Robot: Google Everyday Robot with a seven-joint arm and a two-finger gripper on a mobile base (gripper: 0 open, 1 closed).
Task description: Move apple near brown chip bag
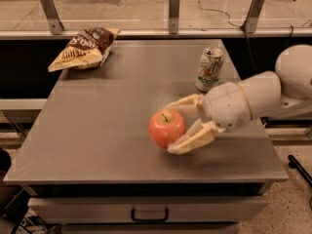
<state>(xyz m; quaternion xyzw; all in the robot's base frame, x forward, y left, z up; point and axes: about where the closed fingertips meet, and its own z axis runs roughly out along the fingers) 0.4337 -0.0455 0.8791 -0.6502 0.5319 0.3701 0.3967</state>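
Observation:
The red-orange apple (165, 127) is right of the table's middle, between the two tan fingers of my gripper (170, 127). One finger (184, 103) lies behind the apple and the other (191, 140) in front of it. The gripper is shut on the apple and reaches in from the right, holding it just above the table. The brown chip bag (84, 48) lies at the far left corner, far from the apple.
A white-green soda can (209, 69) stands upright behind the gripper near the table's right edge. The grey table (97, 130) has a drawer with a handle (149, 214) below its front edge. A rail with metal posts (173, 11) runs behind the table.

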